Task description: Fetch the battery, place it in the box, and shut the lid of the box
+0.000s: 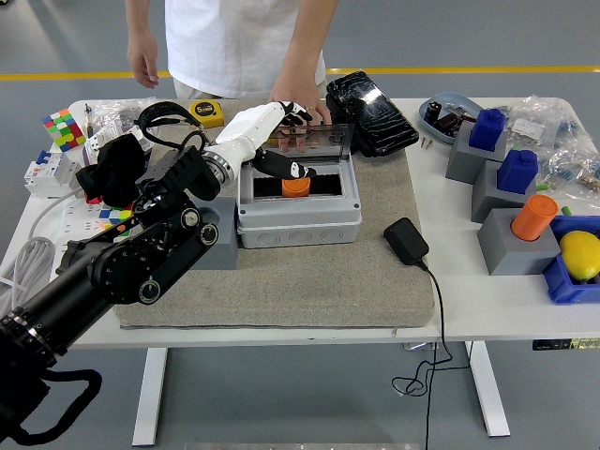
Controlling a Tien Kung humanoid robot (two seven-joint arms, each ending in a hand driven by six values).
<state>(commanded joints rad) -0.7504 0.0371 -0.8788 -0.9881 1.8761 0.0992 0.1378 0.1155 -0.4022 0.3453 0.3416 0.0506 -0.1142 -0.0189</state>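
A grey box (298,214) stands on a grey mat, and an orange battery (296,186) sits upright inside it. Its clear lid (323,142) is hinged at the back and stands up behind the opening. My left hand (287,141), white with black fingertips, is at the lid's left part. The fingers (296,113) lie over the lid's top edge and the thumb (284,167) is in front of it, but the hand is still open around the lid. My right arm is out of view.
A person stands at the far side, one hand (298,99) resting just behind the box. A black case (371,112) lies to the box's back right and a black adapter (406,240) to its front right. Grey and blue blocks (497,169) and a lemon (581,253) are at the right.
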